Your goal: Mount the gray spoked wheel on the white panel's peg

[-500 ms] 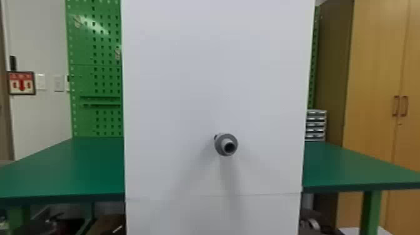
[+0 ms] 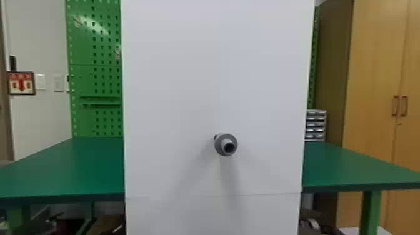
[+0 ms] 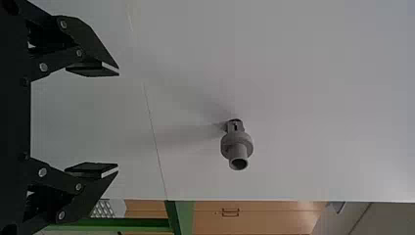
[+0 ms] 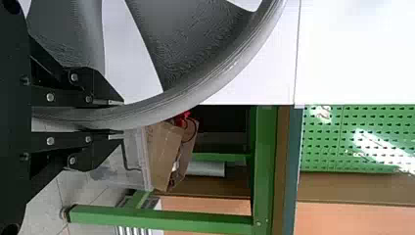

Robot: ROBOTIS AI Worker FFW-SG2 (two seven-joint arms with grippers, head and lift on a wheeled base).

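The wheel [image 4: 186,44] is held by its rim between the closed fingers of the right gripper [image 4: 117,120]. The peg [image 2: 225,144] juts from the panel [image 2: 187,78]. The left gripper [image 3: 117,121] is spread open. Green tabletop [image 2: 72,168] shows beside the panel.

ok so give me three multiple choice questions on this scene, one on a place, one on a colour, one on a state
1. Where is the gray peg?
A) on a cabinet door
B) on the white panel
C) on the tabletop

2. What colour is the tabletop?
A) green
B) red
C) white

3. What state is the right gripper in?
A) wide open, holding nothing
B) shut on the peg
C) shut on the wheel's rim

1: B, the head view shows it jutting from the panel.
2: A, the surface at both sides of the panel is green.
3: C, the right wrist view shows the rim between its fingers.
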